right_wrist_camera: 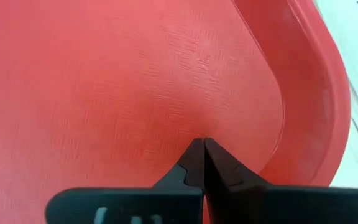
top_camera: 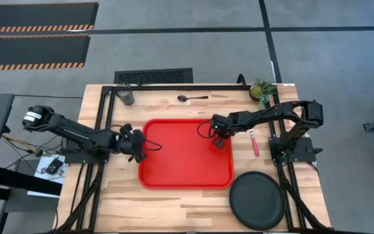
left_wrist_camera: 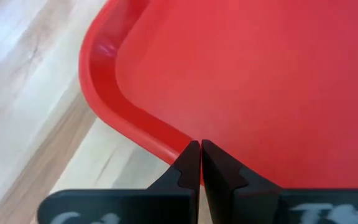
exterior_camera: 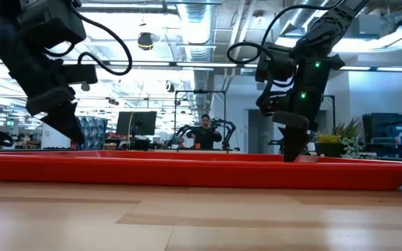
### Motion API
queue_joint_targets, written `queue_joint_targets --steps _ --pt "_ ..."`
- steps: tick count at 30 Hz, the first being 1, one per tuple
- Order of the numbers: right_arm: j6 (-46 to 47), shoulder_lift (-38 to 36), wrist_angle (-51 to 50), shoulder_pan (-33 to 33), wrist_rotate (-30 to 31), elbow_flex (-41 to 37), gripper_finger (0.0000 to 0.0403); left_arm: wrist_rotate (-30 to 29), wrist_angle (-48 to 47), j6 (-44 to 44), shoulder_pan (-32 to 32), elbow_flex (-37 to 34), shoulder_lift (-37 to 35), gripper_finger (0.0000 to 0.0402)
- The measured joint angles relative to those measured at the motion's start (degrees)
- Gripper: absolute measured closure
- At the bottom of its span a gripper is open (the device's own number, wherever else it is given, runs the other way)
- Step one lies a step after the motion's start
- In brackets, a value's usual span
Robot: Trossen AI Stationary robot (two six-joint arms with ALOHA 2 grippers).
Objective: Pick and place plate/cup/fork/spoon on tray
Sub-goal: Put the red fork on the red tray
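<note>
The tray lies mid-table; the plate sits off its near right corner. From above, my far-left cup, far spoon and right-side fork show; wrist views add my left gripper pressed together at the left rim, right gripper together inside the right rim.

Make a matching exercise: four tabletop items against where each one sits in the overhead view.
Things:
1. plate
2. spoon
3. fork
4. cup

Places:
A. far left corner of the table
B. just right of the tray
C. near right corner of the table
D. beyond the tray's far edge

Pairs: 1-C, 2-D, 3-B, 4-A
</note>
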Motion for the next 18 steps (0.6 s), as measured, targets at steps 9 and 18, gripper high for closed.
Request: queue_joint_targets --steps 9,18 --pt "-3.6 -7.7 1.0 1.0 0.2 -0.1 0.0393 0.0 0.9 4.8 2.7 0.0 -1.2 0.0400" --pt "-1.7 -24.0 14.2 4.2 4.1 -12.6 0.0394 2.1 10.2 14.6 5.1 0.0 -9.3 0.0400"
